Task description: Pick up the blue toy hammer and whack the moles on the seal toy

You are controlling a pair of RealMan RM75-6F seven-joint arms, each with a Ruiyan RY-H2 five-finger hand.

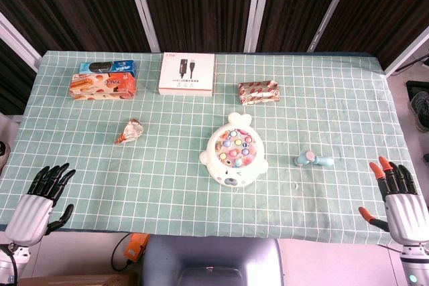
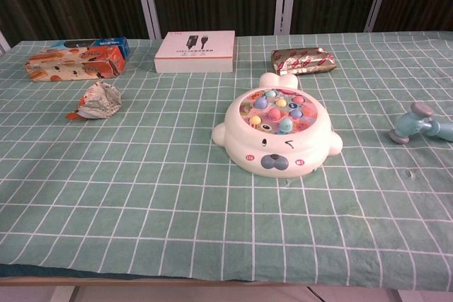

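Seal toy [image 1: 234,152] with coloured moles [image 1: 235,148], blue toy hammer [image 1: 313,161] beside it, left hand [image 1: 39,199] and right hand [image 1: 401,195] both spread, empty

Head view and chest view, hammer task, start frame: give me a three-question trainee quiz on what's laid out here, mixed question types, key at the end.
1. True or false: the blue toy hammer is already held by the right hand.
2. Multiple choice: which thing lies nearest the hammer? A) the white box B) the seal toy C) the crumpled wrapper
3. Fill in: the hammer lies on the tablecloth on the seal toy's ____ side as the robot sees it, closer to that hand than to the left hand.

Key: 1 false, both hands hang open at the table's near edge, holding nothing. 2 B. 3 right.
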